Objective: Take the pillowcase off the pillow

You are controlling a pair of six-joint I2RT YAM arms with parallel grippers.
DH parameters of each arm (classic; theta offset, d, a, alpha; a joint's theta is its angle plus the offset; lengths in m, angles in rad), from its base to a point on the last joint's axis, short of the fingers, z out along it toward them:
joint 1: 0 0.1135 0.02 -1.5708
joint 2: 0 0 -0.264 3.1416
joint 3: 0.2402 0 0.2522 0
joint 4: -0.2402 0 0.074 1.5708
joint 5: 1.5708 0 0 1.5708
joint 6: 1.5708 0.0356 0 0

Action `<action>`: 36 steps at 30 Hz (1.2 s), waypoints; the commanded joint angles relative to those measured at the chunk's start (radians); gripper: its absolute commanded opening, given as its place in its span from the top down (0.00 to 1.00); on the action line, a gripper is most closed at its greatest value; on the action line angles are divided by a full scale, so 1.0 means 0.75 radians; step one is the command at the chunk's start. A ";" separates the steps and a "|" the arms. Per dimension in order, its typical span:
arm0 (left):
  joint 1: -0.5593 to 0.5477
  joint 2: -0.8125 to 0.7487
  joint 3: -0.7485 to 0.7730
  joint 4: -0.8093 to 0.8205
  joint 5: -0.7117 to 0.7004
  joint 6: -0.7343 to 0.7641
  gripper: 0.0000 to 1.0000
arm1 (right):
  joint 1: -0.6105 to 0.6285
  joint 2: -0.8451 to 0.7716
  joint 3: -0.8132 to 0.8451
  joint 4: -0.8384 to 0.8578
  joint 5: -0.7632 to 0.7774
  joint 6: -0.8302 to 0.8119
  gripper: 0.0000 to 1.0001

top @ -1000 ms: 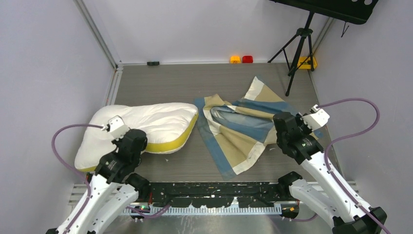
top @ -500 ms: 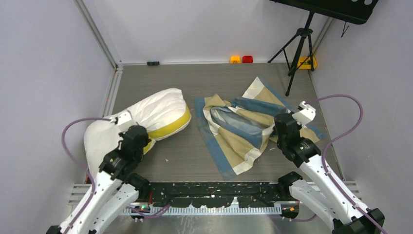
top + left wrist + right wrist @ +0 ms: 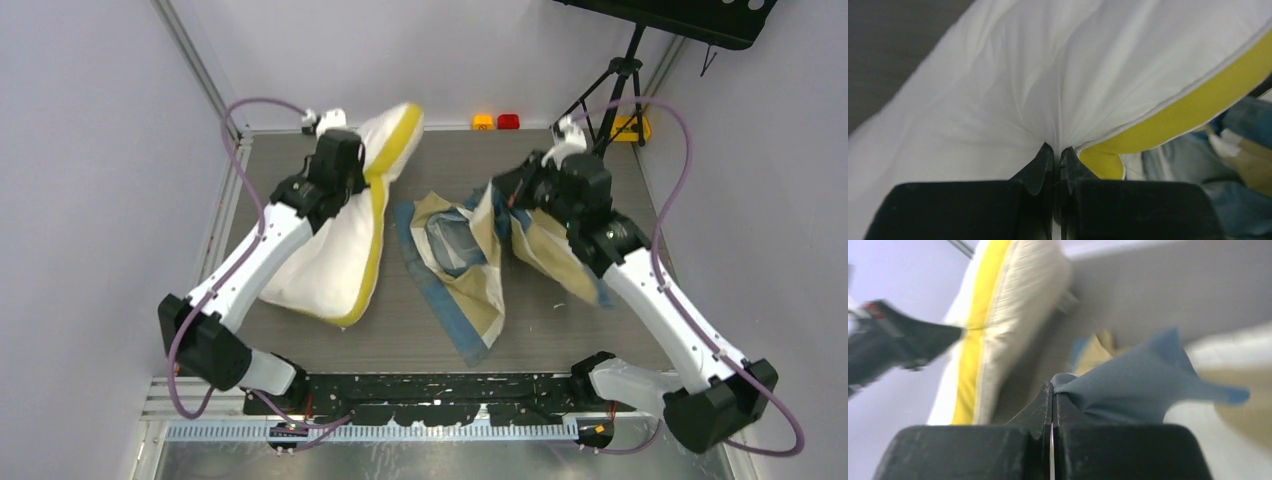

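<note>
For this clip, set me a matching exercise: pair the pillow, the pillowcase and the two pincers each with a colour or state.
Column one:
1. pillow
2. pillowcase
3. left pincer
4. right pincer

Column two:
A. shut on a fold of blue cloth
B. cream-white with a yellow edge, one end raised
C. shut on white fabric beside the yellow edge
D. striped blue and tan, off the cushion

Pairs: 1-B, 2-D, 3-C, 4-A
</note>
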 commanded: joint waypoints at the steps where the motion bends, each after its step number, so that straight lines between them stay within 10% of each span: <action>1: 0.011 0.158 0.530 0.230 0.013 0.159 1.00 | 0.000 0.198 0.495 0.120 -0.216 -0.041 1.00; 7: 0.013 0.388 0.929 0.136 0.051 0.215 0.98 | 0.002 0.341 0.811 0.120 -0.227 0.004 0.99; 11: 0.013 0.366 0.773 0.128 0.110 0.199 0.14 | 0.001 0.303 0.681 0.006 -0.023 -0.008 0.23; 12: 0.013 0.347 0.717 0.125 0.110 0.192 0.02 | 0.001 0.284 0.641 -0.051 0.062 -0.024 0.17; 23: 0.131 -0.085 -0.017 0.038 -0.136 0.093 0.00 | -0.031 -0.059 0.114 -0.190 0.847 -0.143 0.14; 28: 0.512 -0.334 -0.383 0.151 0.114 -0.099 0.00 | -0.199 -0.093 -0.046 -0.189 0.858 -0.014 0.01; 36: 0.541 -0.433 -0.869 0.719 0.104 0.044 0.00 | -0.332 -0.127 -0.428 0.278 0.825 -0.144 0.00</action>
